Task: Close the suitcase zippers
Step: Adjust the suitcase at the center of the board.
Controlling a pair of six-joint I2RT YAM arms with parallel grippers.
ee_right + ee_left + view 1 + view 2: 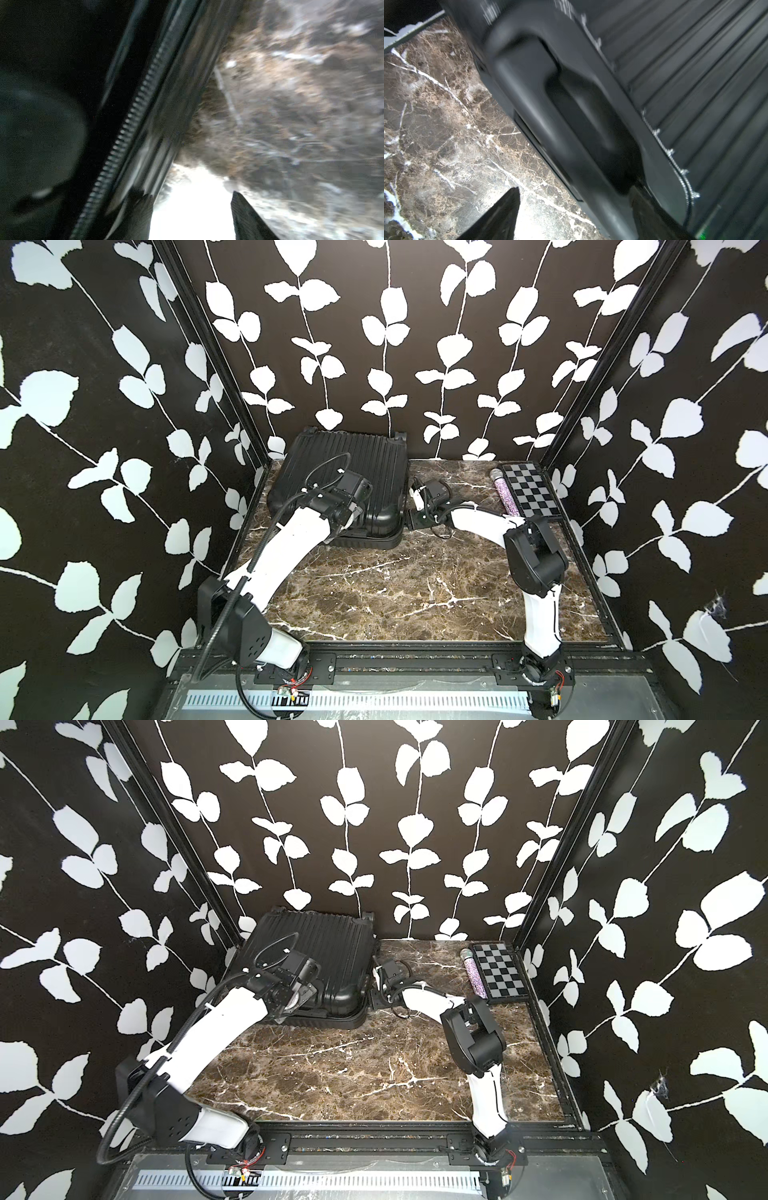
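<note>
**A:** Where is the suitcase [345, 472], and what are the arms doing?

**B:** It lies flat in the counter's [395, 593] far left corner, ribbed shell up. The left gripper [575, 187] is at the case's near side by the handle [591, 116]. Its fingers are spread wide, one over bare marble and one against the shell, and they grip nothing. The right gripper [188, 192] is at the case's near right corner, also parted, with only bright marble between the fingers.

**A:** And the zippers [128, 120]?

**B:** The right wrist view shows a run of teeth along the seam. It's blurred and I can't find a pull in it. In both top views the lower half's rim peeks out under the lid on the near side, so I'd judge that stretch to be unzipped.

**A:** So how should this step be done?

**B:** Press the lid down near the handle with the left gripper, so the two halves meet and the case can't slide on the smooth marble. With the right, find the pull before closing the fingers, then pinch its tab squarely. Draw it parallel to the track and go slowly round the corner, because pulling at an angle could jam the teeth.
</note>
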